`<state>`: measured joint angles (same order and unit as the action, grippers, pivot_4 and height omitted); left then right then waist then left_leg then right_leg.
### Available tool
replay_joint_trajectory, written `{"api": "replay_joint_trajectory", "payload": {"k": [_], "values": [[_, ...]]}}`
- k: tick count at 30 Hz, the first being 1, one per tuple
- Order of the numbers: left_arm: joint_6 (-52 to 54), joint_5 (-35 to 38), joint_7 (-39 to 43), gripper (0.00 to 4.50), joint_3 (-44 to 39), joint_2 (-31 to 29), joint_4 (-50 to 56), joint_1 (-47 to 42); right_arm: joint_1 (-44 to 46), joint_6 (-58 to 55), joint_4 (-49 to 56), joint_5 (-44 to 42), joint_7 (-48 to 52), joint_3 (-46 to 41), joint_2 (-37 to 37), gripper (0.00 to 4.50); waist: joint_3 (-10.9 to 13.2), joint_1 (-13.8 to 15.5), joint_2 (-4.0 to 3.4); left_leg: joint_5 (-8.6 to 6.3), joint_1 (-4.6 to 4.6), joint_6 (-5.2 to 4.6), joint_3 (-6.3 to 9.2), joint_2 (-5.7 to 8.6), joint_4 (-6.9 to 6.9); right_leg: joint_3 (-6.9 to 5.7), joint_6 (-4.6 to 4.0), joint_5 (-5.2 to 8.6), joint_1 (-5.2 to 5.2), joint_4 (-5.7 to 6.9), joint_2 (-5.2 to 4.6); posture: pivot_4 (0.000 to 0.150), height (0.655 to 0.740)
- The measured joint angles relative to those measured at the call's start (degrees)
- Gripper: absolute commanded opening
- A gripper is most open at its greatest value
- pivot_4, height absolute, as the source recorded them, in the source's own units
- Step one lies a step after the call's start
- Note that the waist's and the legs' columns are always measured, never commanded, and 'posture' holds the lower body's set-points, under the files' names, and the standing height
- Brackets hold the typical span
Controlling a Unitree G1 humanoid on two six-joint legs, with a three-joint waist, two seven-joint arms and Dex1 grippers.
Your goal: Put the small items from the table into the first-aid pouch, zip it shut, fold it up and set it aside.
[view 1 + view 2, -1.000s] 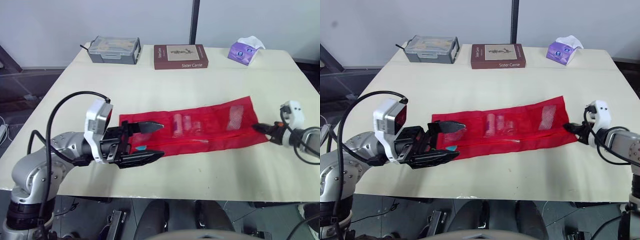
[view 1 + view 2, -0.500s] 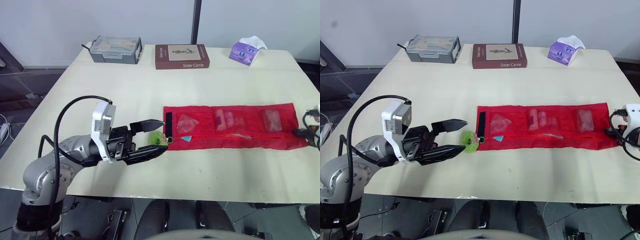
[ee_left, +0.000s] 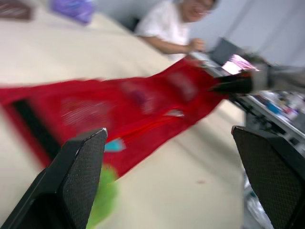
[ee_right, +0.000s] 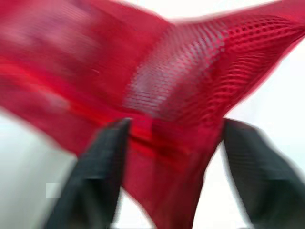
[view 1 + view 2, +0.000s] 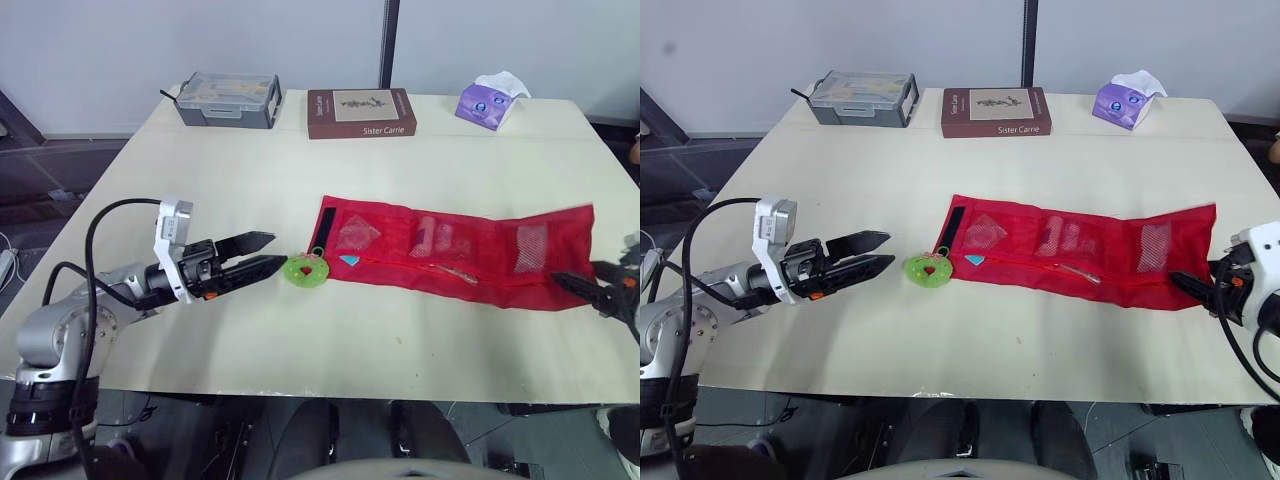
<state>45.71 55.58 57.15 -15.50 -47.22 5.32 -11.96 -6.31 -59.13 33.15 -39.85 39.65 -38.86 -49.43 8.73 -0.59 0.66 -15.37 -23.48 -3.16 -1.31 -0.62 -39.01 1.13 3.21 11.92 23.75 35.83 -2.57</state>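
The red mesh first-aid pouch (image 5: 460,250) lies unfolded across the right half of the table, with several small packets showing through its mesh. A round green item (image 5: 306,270) and a small teal piece (image 5: 348,260) lie at its left end. My left gripper (image 5: 276,249) is open, just left of the green item, pointing at it without touching. Seen from the left wrist, the pouch (image 3: 119,105) spreads ahead between the wide fingers (image 3: 76,176). At the pouch's right end my right gripper (image 5: 585,283) is open, and the pouch's edge (image 4: 176,86) lies between its spread fingers.
At the table's far edge stand a grey plastic box (image 5: 228,98), a brown book (image 5: 360,112) and a purple tissue pack (image 5: 490,100). A person (image 3: 176,24) sits beyond the table's right side in the left wrist view.
The right gripper pulled the pouch to the right, uncovering the green item, then opened. The left gripper drew back to the left, off the pouch.
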Motion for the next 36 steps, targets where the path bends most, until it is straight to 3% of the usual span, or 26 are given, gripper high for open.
{"api": "replay_joint_trajectory", "payload": {"k": [6,11,17,36], "values": [[1.12,-5.06,-4.42,4.5,2.39,0.87,-7.49,-9.29,4.02,4.6,10.2,-9.24,4.93,-5.37,-2.4,4.38,-0.01,0.22,0.2,0.0,-0.01,0.01,0.04,0.0,-0.01,-0.08,-0.03,-0.01,-0.02,-0.01,-0.04,0.15,0.74],[13.04,-7.12,-5.81,4.5,8.27,2.71,-18.76,-22.64,11.18,5.65,13.47,-19.74,1.54,0.2,-2.74,4.38,0.07,0.38,0.4,0.0,-0.12,0.0,0.08,0.05,-0.03,-0.12,-0.22,-0.14,0.0,-0.05,-0.1,0.15,0.74],[21.43,-12.17,-5.96,4.5,16.22,6.07,-25.36,-28.0,10.3,8.3,17.22,-20.95,-0.21,5.91,-3.28,4.38,0.11,0.42,0.46,-0.01,-0.19,0.0,0.14,0.1,-0.03,-0.17,-0.2,-0.15,0.03,-0.04,-0.14,0.15,0.74],[32.78,-15.03,-16.02,4.5,6.3,16.76,-40.25,-37.46,4.13,15.11,20.34,-21.43,-3.17,6.99,-4.25,4.38,0.13,1.29,0.55,0.01,-0.18,0.02,0.17,0.09,-0.14,-0.22,-0.13,-0.22,0.01,0.03,-0.19,0.15,0.74]]}}
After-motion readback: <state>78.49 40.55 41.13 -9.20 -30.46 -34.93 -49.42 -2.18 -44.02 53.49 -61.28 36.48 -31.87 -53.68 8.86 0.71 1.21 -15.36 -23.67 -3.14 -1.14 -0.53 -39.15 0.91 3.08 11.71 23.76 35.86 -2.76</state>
